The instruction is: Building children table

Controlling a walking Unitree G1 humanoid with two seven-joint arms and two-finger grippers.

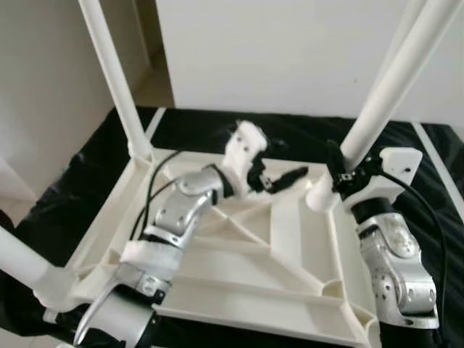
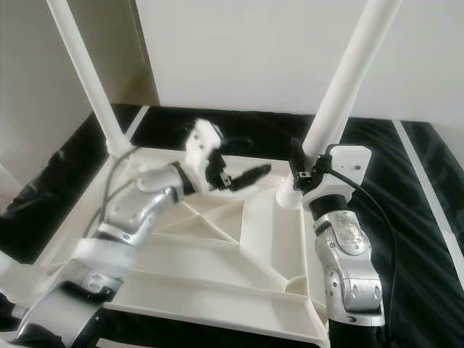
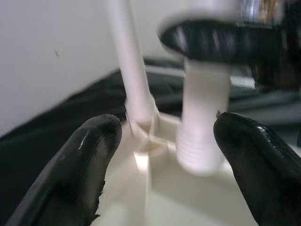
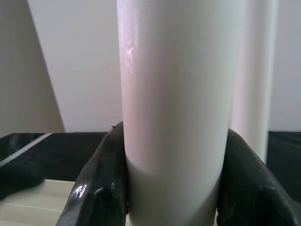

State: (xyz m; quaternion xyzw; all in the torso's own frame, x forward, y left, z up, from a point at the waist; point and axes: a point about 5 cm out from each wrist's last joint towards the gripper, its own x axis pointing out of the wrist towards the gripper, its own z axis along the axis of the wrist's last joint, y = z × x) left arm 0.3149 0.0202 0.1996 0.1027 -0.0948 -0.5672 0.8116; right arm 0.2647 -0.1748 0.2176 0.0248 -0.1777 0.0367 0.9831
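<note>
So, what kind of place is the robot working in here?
Probably a room in a home, used for furniture assembly. An upturned white plastic table lies on a black cloth, with plain white walls behind. The right gripper holds a table leg; the left gripper is open nearby.

Before us, at twelve o'clock, we see a plain white wall in soft daylight. At ten o'clock a beige wall stands beside a narrow gap showing pale floor. Below, a rumpled black cloth with a pale stripe spreads towards three o'clock.
</note>
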